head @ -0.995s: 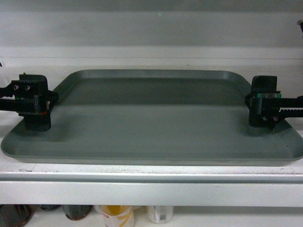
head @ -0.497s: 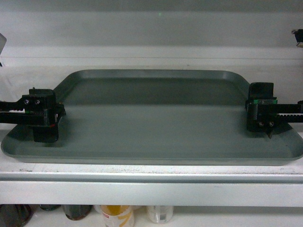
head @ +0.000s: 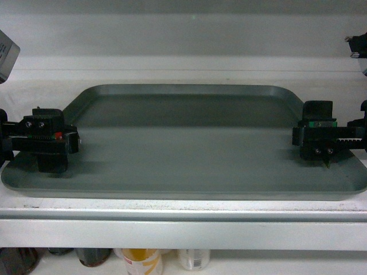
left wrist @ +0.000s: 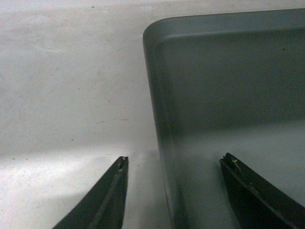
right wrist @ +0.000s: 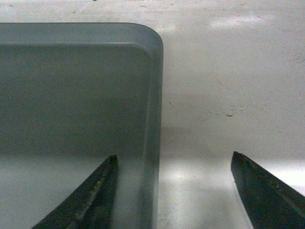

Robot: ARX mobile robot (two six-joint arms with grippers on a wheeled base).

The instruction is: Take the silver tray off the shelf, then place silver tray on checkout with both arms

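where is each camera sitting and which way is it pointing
Head: on the robot, facing forward at the tray on the shelf; the left pincer and right pincer sit at the tray's ends.
Left wrist: on the left arm, looking down past open fingers straddling the tray's left rim.
Right wrist: on the right arm, looking down past open fingers straddling the right rim.
Shared: all three show the tray on the shelf.

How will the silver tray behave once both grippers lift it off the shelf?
The silver tray looks rigid, so it probably won't sag. Its smooth low rim may slip in the left gripper and right gripper. Being wide, it could tilt if lifted unevenly.
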